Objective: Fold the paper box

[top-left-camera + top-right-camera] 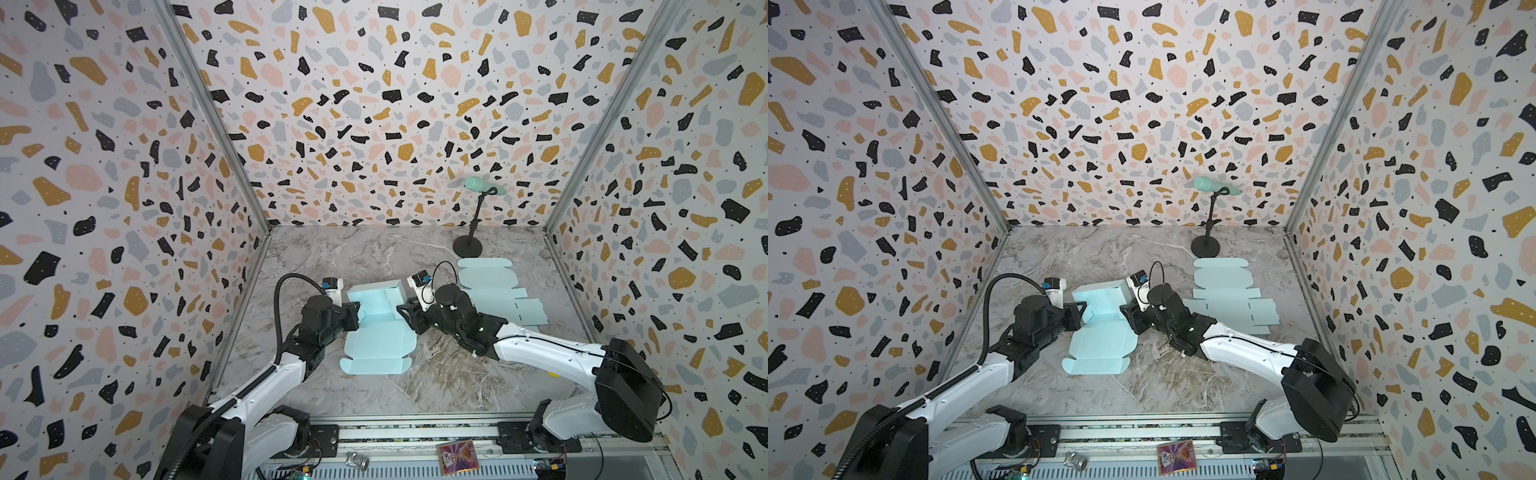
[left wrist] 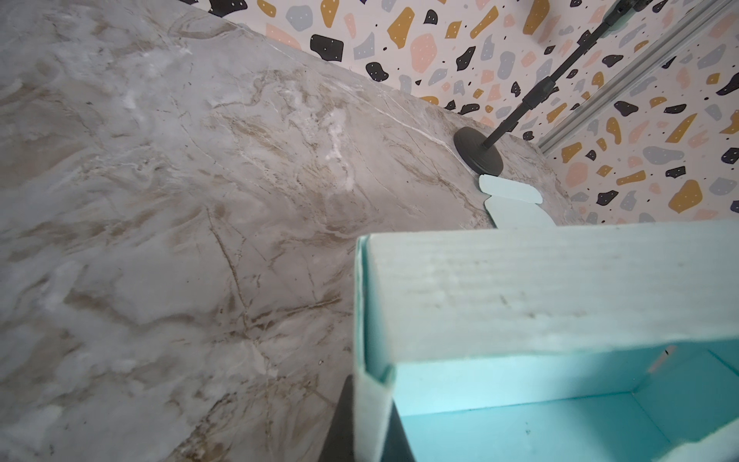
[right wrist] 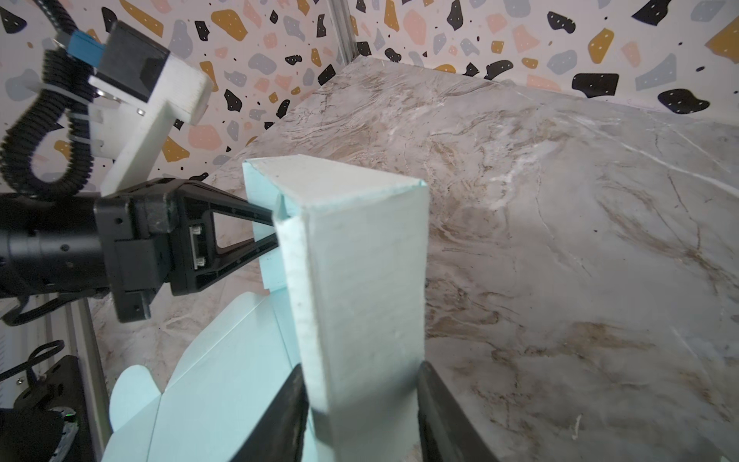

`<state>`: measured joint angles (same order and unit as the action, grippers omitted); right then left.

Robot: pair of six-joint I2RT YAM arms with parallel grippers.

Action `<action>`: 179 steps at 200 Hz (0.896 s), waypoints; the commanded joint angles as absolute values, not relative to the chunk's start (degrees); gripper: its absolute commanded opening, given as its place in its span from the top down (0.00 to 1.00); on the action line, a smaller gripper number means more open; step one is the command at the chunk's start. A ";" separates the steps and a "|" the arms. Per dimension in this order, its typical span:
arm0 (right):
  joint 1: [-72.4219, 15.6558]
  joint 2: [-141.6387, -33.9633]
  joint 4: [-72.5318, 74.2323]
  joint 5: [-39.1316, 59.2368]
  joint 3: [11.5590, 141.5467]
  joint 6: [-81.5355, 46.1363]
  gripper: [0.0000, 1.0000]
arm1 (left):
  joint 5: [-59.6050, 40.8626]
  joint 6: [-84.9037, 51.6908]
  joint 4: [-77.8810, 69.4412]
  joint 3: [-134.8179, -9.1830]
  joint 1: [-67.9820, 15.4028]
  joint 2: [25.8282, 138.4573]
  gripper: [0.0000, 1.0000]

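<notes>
The paper box (image 1: 376,328) sits mid-surface, half formed. Its far wall and both side walls stand up, and its lid panel (image 1: 374,357) with rounded tabs lies flat toward the near rail.

The left pincer (image 1: 356,313) is clenched on the top edge of the left side wall. The right pincer (image 3: 362,412) straddles the right side wall with a finger (image 3: 288,412) on either face. It is part open and not squeezing the wall.

The step in hand looks like squaring the side walls against the far wall. To do it well:
- The left clamp should act as a fixed anchor.
- The right pincer should press its wall upright along the crease, not drag it sideways.
- The far left corner (image 3: 286,210), where the left wall meets the far wall, needs watching, because the edges there sit slightly offset. Pushing inward there should seat the corner; pulling outward would likely spring it open.

The marble surface (image 1: 457,374) is bare in front of the lid and to the box's left, which gives free room for swinging the lid up. Behind the right forearm, near but apart from the box, lies a stack of flat box blanks (image 1: 494,286). The black base of a microphone stand (image 1: 469,245) sits at their far end. A wide backward sweep of the right arm could scuff those blanks.
</notes>
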<state>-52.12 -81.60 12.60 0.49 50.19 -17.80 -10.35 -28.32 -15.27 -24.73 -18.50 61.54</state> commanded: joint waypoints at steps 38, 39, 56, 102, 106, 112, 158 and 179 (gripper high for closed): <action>-54.53 -84.70 8.68 -4.57 56.18 -17.45 0.55 | -9.85 -28.66 -18.04 -23.82 -18.74 60.12 1.00; -54.56 -84.67 8.65 -4.62 56.17 -17.43 0.55 | -9.85 -28.70 -18.03 -23.82 -18.73 60.12 1.00; -54.84 -85.04 8.87 -4.95 56.40 -17.66 0.55 | -9.78 -28.48 -17.73 -23.74 -18.74 59.88 1.00; -55.43 -86.71 7.71 -6.82 58.07 -17.68 0.55 | -9.24 -28.17 -17.67 -23.47 -18.79 59.77 1.00; -55.50 -86.80 7.58 -7.12 58.26 -17.82 0.55 | -9.12 -28.14 -17.68 -23.39 -18.73 59.77 1.00; -55.60 -87.04 7.33 -7.83 58.54 -17.75 0.55 | -9.09 -28.04 -17.80 -23.37 -18.75 59.84 1.00; -57.29 -90.42 3.48 -13.30 63.84 -16.77 0.55 | -8.01 -27.82 -17.14 -23.64 -18.78 60.54 1.00; -58.67 -92.37 0.81 -17.26 67.21 -15.68 0.55 | -7.78 -27.95 -17.16 -23.71 -18.84 60.82 1.00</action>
<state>-56.80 -91.15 3.68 -12.78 62.37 -17.32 -5.65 -28.34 -15.00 -23.86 -18.37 60.77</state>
